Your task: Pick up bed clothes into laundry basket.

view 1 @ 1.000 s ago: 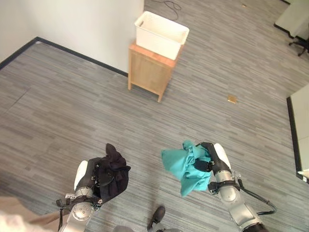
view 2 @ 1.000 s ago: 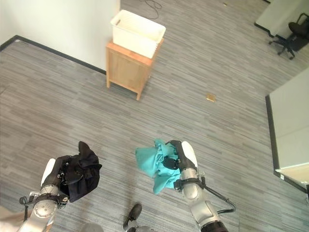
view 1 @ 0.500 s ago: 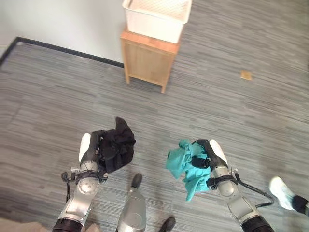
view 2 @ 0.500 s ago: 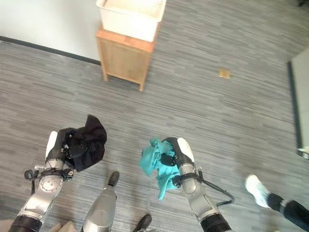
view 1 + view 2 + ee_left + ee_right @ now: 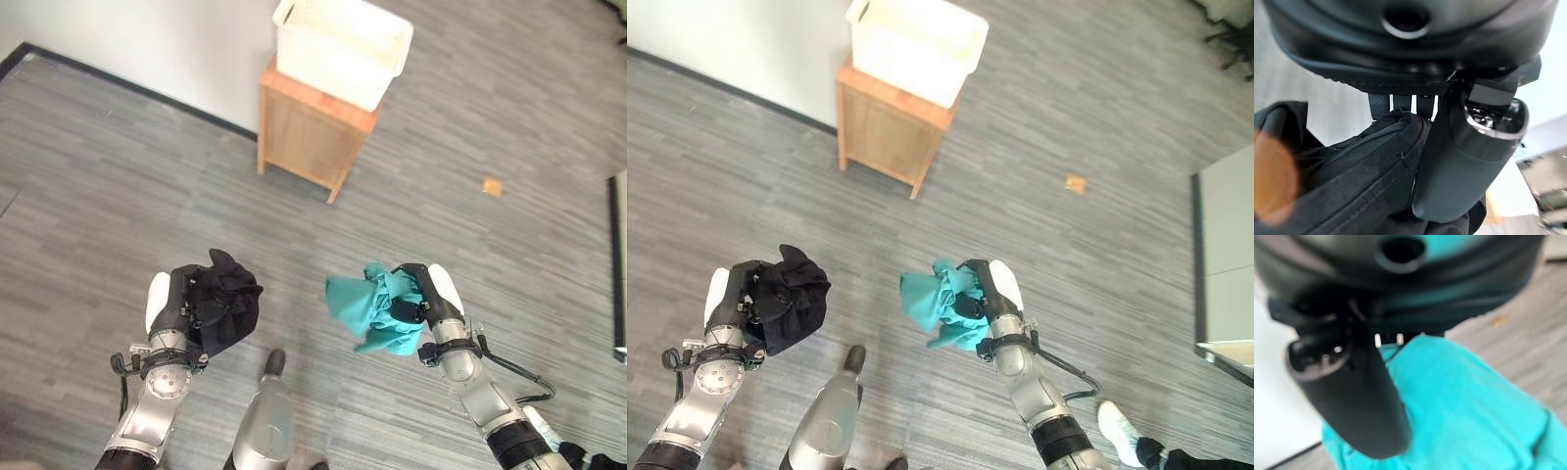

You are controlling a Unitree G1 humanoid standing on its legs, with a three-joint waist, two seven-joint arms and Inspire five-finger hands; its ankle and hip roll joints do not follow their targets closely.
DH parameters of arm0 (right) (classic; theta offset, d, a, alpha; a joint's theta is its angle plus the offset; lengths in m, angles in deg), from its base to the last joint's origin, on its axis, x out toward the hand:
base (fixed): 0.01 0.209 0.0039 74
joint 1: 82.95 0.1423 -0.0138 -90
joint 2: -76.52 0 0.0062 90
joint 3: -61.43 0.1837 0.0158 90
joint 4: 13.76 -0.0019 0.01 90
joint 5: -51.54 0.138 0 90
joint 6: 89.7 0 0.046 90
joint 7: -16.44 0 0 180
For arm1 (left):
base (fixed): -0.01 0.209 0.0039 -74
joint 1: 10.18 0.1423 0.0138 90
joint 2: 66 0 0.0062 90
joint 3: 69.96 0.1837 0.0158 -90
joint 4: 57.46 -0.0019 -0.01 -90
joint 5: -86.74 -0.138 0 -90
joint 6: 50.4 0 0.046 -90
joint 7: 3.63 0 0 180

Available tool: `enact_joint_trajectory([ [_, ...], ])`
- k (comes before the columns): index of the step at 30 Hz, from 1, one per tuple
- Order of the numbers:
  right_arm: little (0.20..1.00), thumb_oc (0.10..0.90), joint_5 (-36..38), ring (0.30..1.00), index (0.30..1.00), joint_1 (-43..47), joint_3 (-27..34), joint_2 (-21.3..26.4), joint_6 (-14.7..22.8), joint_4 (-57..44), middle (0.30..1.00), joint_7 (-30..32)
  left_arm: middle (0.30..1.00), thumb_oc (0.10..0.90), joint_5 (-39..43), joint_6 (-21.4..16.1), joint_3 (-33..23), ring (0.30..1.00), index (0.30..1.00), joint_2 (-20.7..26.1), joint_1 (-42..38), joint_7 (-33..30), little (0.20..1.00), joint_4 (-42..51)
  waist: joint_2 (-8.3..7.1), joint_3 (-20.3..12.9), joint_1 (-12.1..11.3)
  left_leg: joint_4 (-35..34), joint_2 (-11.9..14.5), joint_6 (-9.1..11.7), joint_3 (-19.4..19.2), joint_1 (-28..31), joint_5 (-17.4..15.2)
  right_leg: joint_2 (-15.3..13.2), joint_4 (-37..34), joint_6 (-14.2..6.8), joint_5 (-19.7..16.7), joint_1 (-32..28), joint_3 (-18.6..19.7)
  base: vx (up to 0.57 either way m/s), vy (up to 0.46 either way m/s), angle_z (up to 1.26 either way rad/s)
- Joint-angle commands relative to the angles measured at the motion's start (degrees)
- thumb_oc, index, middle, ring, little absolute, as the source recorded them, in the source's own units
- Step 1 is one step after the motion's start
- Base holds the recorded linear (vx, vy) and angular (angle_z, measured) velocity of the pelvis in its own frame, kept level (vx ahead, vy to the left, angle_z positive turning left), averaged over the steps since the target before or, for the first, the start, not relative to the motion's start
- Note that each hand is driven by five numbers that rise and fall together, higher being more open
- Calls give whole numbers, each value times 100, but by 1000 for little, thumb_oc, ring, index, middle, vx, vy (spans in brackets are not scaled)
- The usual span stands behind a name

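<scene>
My left hand (image 5: 174,311) is shut on a bunched black garment (image 5: 227,305), held above the grey floor at the lower left; the thumb (image 5: 1469,161) presses into the black cloth (image 5: 1347,186). My right hand (image 5: 423,304) is shut on a crumpled teal garment (image 5: 362,308) at the lower right, its thumb (image 5: 1347,396) lying against the teal cloth (image 5: 1459,411). The white laundry basket (image 5: 343,47) stands on a small wooden cabinet (image 5: 309,137) against the white wall, well ahead of both hands.
Grey plank floor (image 5: 118,186) stretches between the hands and the cabinet. A small tan scrap (image 5: 492,185) lies on the floor to the right. A white panel with a black base strip runs along the right side. A person's white shoe (image 5: 1115,425) shows at the bottom right.
The camera has shifted, so the cabinet and basket sit differently in view. Both hands still hold their garments; the teal cloth now hangs shorter beneath the right hand.
</scene>
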State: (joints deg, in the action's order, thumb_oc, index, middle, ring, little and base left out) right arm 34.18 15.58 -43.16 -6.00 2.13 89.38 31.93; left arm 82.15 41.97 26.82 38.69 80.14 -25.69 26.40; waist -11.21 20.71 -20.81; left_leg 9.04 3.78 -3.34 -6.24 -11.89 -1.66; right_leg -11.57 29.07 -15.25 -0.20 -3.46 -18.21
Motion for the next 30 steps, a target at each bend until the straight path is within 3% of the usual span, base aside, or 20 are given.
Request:
enact_joint_trajectory([
  [1,300,400,-103,300,300,259,409,251,340,-567,300,459,300,400,-221,-534,168,300,300,194,-462,-279,300,743,497,-791,118,-1341,280,131,555,673,558,-33,124,25,-780,285,-577,358,-123,4],
  [3,300,400,-44,300,300,251,468,255,354,-627,300,485,300,400,-198,-588,264,300,300,198,-631,-250,300,747,528,-733,179,-1398,288,282,771,706,495,-153,-630,75,-539,434,-772,369,-141,30],
  [4,300,400,-12,300,300,247,488,251,371,-638,300,503,300,400,-202,-612,319,300,300,180,-711,-244,300,735,505,-701,194,-1404,248,358,924,692,475,-40,-1181,125,-423,488,-755,426,-173,88],
  [5,300,400,23,300,300,213,543,276,397,-637,300,531,300,400,-205,-664,377,300,300,162,-778,-214,300,709,487,-676,256,-1404,220,475,1191,717,410,93,-2087,162,-313,541,-641,688,-244,115],
  [6,300,400,-2,300,300,192,623,363,381,-659,300,606,300,400,-247,-715,458,300,300,106,-843,-175,300,695,527,-654,347,-1404,179,587,1599,848,175,-13,-2841,80,-534,872,-185,672,-196,131],
  [7,300,400,-18,300,300,163,612,400,344,-579,300,634,300,400,-343,-739,666,300,300,63,-925,-109,300,657,488,-717,436,-1404,109,588,1683,886,48,-47,-3166,103,-611,758,-111,565,-145,135],
  [9,300,400,-32,300,300,96,581,380,286,-555,300,562,300,400,-317,-735,758,300,300,-34,-985,-37,300,500,321,-741,462,-1404,193,649,1573,1023,-5,-90,-3329,25,-917,558,-196,251,-104,139],
  [12,300,400,-10,300,300,78,502,401,329,-627,300,491,300,400,-254,-728,662,300,300,-112,-902,-80,300,528,315,-816,506,-1404,346,719,1579,1071,-16,-48,-3389,34,-1018,495,-139,111,-97,69],
  [17,300,400,297,300,300,38,474,389,377,-557,300,397,300,400,-135,-701,674,300,300,-208,-972,-81,300,407,290,-933,550,-1404,574,877,1608,965,49,84,-3407,103,-704,356,-311,96,-91,15],
  [24,300,400,382,300,300,-125,565,321,454,-627,300,435,300,400,-12,-730,659,300,300,-284,-873,-49,300,464,306,-972,578,-1404,578,963,1757,897,80,159,-3407,156,-542,266,-463,36,-2,-2],
  [25,300,400,976,300,300,129,96,727,50,1535,300,-360,300,400,2862,-1016,-1296,300,300,-2073,1830,657,300,-2974,1369,-514,356,1722,1518,1370,-369,136,1710,487,-2762,1402,1186,-1145,-1075,-113,125,0],
  [26,300,400,1008,300,300,100,191,711,49,1474,300,-385,300,400,2824,-997,-1294,300,300,-2013,1751,707,300,-2880,1384,-714,576,933,1576,1315,-470,692,1332,437,-2899,1289,1049,-1025,-1276,-107,117,-23],
  [27,300,400,1007,300,300,90,189,711,45,1465,300,-387,300,400,2823,-993,-1296,300,300,-2013,1761,708,300,-2874,1370,-680,577,856,1542,1306,-501,782,1357,413,-2922,1274,1036,-1081,-1278,-211,179,-8],
  [28,300,400,1029,300,300,62,235,708,37,1502,300,-421,300,400,2731,-974,-1219,300,300,-1959,1682,750,300,-2891,1384,-871,733,78,1268,1227,-642,1147,860,373,-3035,1159,926,-1009,-1372,-166,98,21],
  [29,300,400,1001,300,300,62,314,724,55,1476,300,-410,300,400,2673,-966,-1227,300,300,-1912,1636,750,300,-2827,1329,-985,822,-312,1069,1260,-686,1253,635,329,-3116,1090,819,-968,-1436,-296,159,81],
  [30,300,400,889,300,300,54,428,780,52,1365,300,-390,300,400,2477,-925,-1122,300,300,-1816,1473,758,300,-2678,1222,-1122,921,-490,774,1225,-450,1249,339,161,-3109,1051,597,-909,-1651,-203,112,79],
])
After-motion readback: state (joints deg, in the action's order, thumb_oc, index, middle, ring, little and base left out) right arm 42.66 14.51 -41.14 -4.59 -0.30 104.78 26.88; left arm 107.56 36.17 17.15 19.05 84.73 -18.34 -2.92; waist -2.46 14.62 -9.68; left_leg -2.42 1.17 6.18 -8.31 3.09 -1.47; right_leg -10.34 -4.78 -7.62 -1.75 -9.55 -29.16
